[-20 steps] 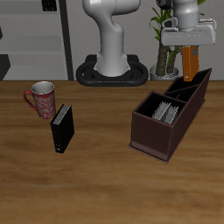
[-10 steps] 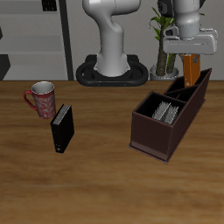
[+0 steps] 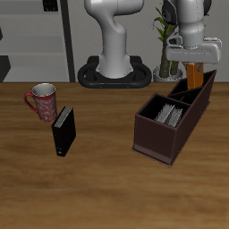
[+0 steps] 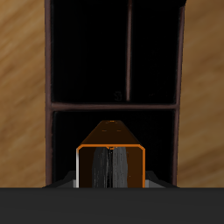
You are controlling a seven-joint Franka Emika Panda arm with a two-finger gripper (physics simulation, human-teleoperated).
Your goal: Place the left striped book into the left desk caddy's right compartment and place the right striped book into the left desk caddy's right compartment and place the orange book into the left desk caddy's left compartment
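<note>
Two striped books point(image 3: 167, 114) are seen standing on edge, side by side, in the nearer well of the left desk caddy point(image 3: 159, 139), below the claw and toward the table's front edge; which is the left and which the right striped book cannot be told. Well away from the claw, across the table, a red-patterned mug point(image 3: 41, 100) is set, and just in front of it a black book point(image 3: 63, 131) stands upright. The caddy, dark maroon-brown, open-topped and split by a divider, lies directly beneath the claw.

The gripper point(image 3: 195, 66) is held over the caddy's farther well, its fingers closed on the orange book point(image 3: 195, 74), which hangs upright from them with its lower end dipped just inside that well. In the wrist view the orange book point(image 4: 110, 153) is seen end-on, its grey page edges framed by the orange cover, with the dark interior of the caddy point(image 4: 180, 105) and its divider beyond. Behind the claw, a potted plant point(image 3: 166, 40) is seen at the table's back.
</note>
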